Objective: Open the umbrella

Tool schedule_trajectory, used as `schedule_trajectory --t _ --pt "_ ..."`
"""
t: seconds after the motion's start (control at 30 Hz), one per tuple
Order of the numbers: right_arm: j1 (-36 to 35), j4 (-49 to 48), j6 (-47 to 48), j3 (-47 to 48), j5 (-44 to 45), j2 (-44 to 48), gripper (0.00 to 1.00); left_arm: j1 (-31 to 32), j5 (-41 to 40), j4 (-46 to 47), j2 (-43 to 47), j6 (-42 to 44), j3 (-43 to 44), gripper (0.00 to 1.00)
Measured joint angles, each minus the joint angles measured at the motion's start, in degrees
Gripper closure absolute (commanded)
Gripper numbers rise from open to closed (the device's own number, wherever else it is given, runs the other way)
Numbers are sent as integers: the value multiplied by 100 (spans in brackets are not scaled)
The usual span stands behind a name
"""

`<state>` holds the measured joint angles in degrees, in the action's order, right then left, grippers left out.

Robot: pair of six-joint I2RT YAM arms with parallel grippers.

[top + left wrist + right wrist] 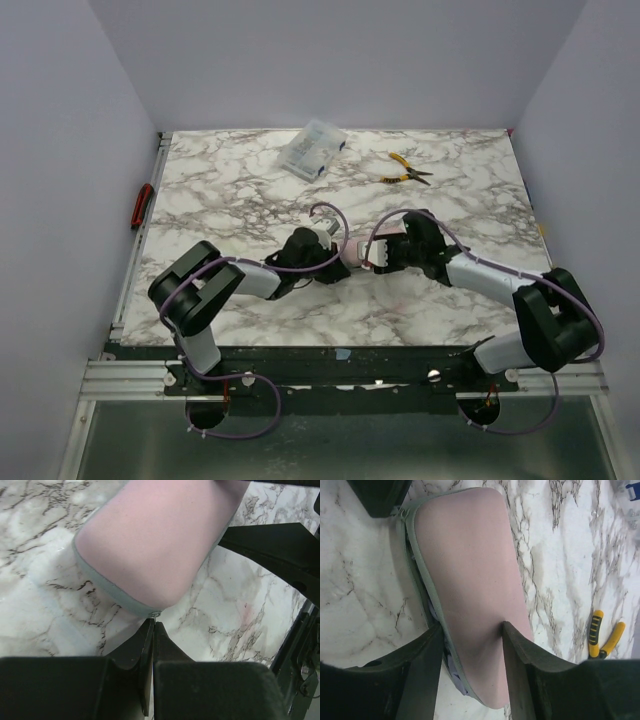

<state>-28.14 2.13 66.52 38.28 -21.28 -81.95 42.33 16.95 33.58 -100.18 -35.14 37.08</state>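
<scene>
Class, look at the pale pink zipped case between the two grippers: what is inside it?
Through the gap along the pink case's grey zipped edge, a sliver of lavender fabric shows in the right wrist view. The rest of its contents is covered by the case itself, so no shaft or handle can be seen.

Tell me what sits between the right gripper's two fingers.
The pale pink umbrella case, with a grey zipper edge, lies between the right gripper fingers in the right wrist view.

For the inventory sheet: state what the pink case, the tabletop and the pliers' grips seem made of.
Pink case: likely matte soft fabric or faux leather; grey zipper edging.
Tabletop: marble-look surface, grey veining, possibly laminate.
Pliers: grips look like yellow and black plastic or rubber.
</scene>
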Motion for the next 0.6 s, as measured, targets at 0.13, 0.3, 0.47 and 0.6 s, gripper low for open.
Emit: schedule_trajectory --t 0.13,0.3,0.47,0.6 --pt "-4 -304 280 -192 72 44 57 -116 -129 -243 197 83 -48 100" --pt "-7 -470 702 -476 85 247 59 -260 -260 -439 310 308 -50 100" --pt "-31 -387 1360 -839 -79 656 59 -415 -334 -688 302 691 153 100" --pt "-31 -221 1919 -1143 -293 1056 49 -452 -363 -778 227 1054 350 100"
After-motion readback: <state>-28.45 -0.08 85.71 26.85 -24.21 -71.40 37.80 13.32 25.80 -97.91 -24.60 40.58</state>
